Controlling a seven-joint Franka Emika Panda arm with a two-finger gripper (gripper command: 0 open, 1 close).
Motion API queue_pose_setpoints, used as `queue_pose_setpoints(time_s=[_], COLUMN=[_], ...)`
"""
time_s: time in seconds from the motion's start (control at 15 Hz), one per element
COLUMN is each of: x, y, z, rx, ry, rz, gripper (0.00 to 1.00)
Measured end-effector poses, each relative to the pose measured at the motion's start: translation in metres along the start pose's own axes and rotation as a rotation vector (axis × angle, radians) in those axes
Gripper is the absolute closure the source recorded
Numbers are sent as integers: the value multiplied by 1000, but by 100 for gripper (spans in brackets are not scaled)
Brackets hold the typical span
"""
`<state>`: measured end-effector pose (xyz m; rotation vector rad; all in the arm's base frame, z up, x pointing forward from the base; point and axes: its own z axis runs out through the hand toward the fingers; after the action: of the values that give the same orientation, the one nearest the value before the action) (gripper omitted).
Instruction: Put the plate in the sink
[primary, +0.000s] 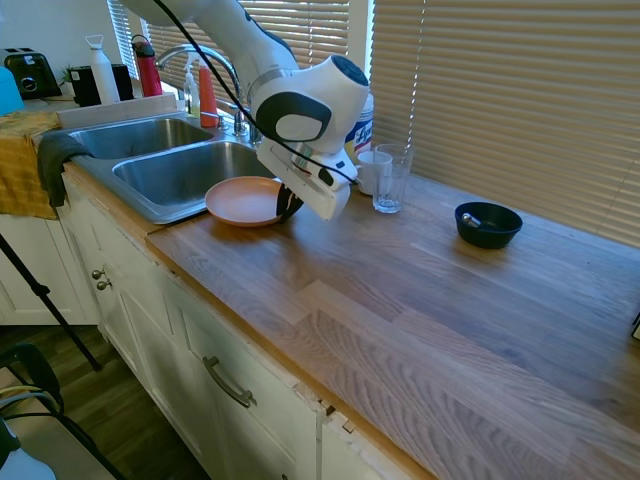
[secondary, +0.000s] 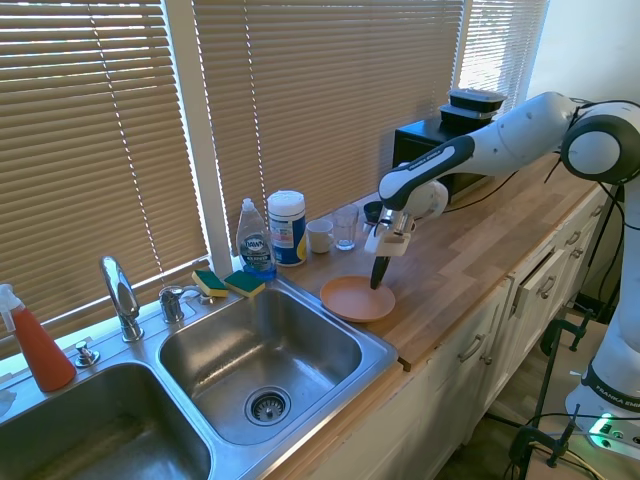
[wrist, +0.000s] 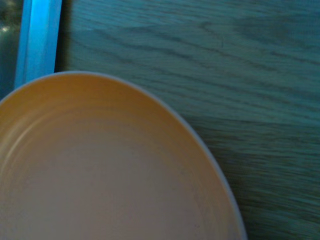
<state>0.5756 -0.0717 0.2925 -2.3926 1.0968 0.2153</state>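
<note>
Left of centre in the first exterior view, the sink (primary: 165, 170) is seen, and the plate (primary: 245, 200) lies flat on the counter (primary: 420, 290) just beside its rim, mouth up. Being round, no long axis is shown. It is judged stiff, light and smooth; the raised rim is the place to pinch. The gripper (primary: 290, 205) is seen pinching that rim on its right side.

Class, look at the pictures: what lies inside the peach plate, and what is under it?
The plate holds no food; only the gripper reaches down at its rim. Under it lies the wooden counter, beside the sink. The wood directly beneath is covered.
</note>
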Motion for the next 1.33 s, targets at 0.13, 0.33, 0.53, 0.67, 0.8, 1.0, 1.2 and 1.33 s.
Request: queue_pose_setpoints(time_s=[0.13, 0.33, 0.53, 0.67, 0.8, 1.0, 1.2, 1.33], x=[4, 4, -15, -37, -61, -92, -115, -119], y=[1, -10, -42, -69, -94, -128, -154, -160], z=[3, 7, 7, 5, 3, 3, 8, 10], rx=[32, 56, 68, 69, 61, 33, -6, -23], ry=[-43, -80, -87, -89, -82, -57, 2, 16], rz=[8, 12, 16, 24, 28, 37, 58, 48], gripper=[100, 100, 100, 100, 100, 100, 100, 100])
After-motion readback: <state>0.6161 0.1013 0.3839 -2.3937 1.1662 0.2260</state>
